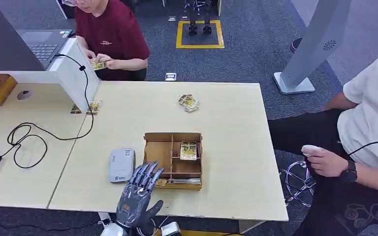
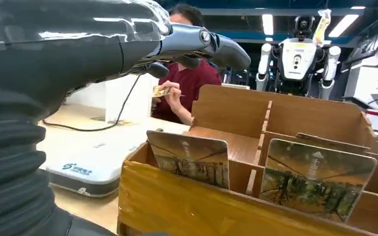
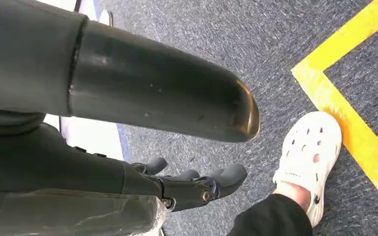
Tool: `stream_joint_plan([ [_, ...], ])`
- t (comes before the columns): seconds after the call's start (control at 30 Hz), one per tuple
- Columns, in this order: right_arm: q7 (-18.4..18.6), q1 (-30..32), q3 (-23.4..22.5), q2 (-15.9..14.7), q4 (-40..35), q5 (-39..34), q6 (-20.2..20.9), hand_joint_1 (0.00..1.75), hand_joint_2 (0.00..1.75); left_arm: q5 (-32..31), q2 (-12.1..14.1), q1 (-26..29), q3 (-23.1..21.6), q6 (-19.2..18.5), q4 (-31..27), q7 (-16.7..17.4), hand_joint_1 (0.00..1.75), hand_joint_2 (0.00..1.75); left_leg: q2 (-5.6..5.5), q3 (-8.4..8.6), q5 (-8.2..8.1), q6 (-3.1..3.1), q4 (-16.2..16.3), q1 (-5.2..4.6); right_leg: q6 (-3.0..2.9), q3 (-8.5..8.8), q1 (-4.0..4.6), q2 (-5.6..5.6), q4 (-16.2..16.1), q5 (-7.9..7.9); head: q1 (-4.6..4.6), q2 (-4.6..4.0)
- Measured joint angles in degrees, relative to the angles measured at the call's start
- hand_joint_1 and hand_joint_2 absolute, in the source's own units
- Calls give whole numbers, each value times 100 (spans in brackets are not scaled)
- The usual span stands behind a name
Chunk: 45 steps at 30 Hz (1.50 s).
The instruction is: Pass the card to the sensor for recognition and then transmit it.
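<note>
left hand [image 1: 139, 194] fingers spread, empty | upright card [image 2: 189, 158] in wooden box [image 1: 151, 147] at 1 o'clock, nearest | right hand [image 3: 187, 184] hangs empty, fingers loosely apart

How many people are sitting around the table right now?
2: a person in a dark red shirt at the far side holding cards, and a person in a white shirt seated at the right. Others may be out of frame.

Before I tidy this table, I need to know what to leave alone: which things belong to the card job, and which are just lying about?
Belongs to the job:
- wooden box with upright cards
- flat card in the box
- grey card reader
- left hand, hanging near the box, holding nothing

Lying about:
- loose cards
- black cable
- laptop
</note>
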Motion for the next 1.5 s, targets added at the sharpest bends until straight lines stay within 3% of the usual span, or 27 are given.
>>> stream_joint_plan([
  [1.5, 11, -5, 7, 0, 0, 2, 20, 0, 0, 236, -175, -302, 199, 0, 402, 9, 0, 175, 0, 0, 1, 0, 0, 0, 0, 0, 0, 0, 0, 0, 0, 0],
])
